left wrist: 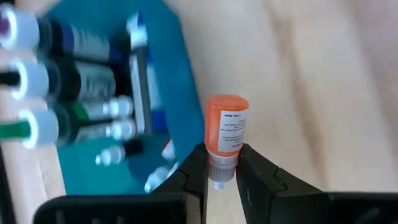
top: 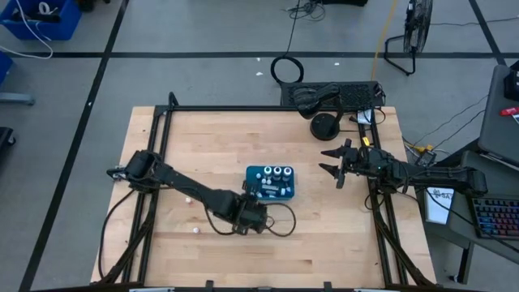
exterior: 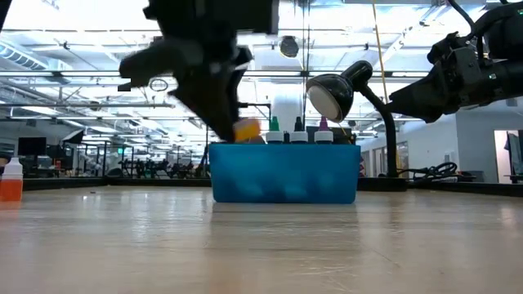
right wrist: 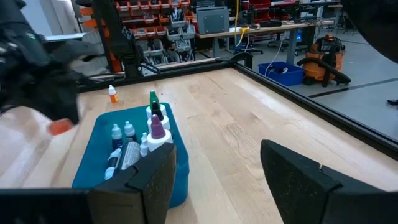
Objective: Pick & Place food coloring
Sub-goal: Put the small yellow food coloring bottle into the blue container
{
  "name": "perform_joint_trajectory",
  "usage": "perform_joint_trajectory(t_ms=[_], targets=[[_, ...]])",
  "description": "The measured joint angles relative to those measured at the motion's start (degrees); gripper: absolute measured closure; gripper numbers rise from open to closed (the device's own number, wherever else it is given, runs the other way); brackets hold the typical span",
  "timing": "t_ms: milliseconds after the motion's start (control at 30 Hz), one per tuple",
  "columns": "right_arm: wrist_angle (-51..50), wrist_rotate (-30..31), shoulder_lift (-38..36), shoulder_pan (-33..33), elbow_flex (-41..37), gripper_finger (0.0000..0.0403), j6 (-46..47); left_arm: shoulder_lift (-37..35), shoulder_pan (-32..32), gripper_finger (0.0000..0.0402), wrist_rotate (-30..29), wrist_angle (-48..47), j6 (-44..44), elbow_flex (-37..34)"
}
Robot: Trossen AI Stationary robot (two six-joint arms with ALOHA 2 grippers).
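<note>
A teal box stands mid-table and holds three upright food coloring bottles with white caps. They also show in the low view and the right wrist view. My left gripper is at the box's near left corner, shut on a small orange bottle, which the low view shows level with the box's top rim. My right gripper hangs open and empty to the right of the box. My left gripper pinches the orange bottle at its pale neck end between its two fingers. The orange body sticks out past the fingertips. The bottle is lifted clear of the table, beside the box's left end.
A black desk lamp stands at the far edge behind the box. Another small orange bottle with a white cap stands on the table away from the box and also shows in the right wrist view. Two small white bits lie near the left arm.
</note>
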Motion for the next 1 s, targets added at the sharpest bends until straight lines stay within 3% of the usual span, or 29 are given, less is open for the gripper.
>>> perform_joint_trajectory(t_ms=[300,433,633,800,1000], targets=[[2.6,0.0,0.0,0.0,0.0,0.0179,0.3,-4.1,-0.3,0.0342,-1.9,13.4,4.1,0.1],[8.7,-0.5,0.2,0.1,0.0,0.0179,12.2,-5.2,1.6,0.0342,-2.7,13.7,1.1,0.1],[12.8,4.3,1.6,0.1,0.0,0.0179,16.7,-5.1,5.9,0.0342,-3.1,13.3,-0.5,0.1],[23.8,-5.5,8.5,2.3,0.0,0.0179,19.6,-5.1,9.8,0.0342,-1.6,13.1,-0.7,0.1],[29.4,-1.0,23.5,7.4,1.7,0.0179,12.7,-4.7,12.2,0.0342,0.9,13.8,0.9,0.1]])
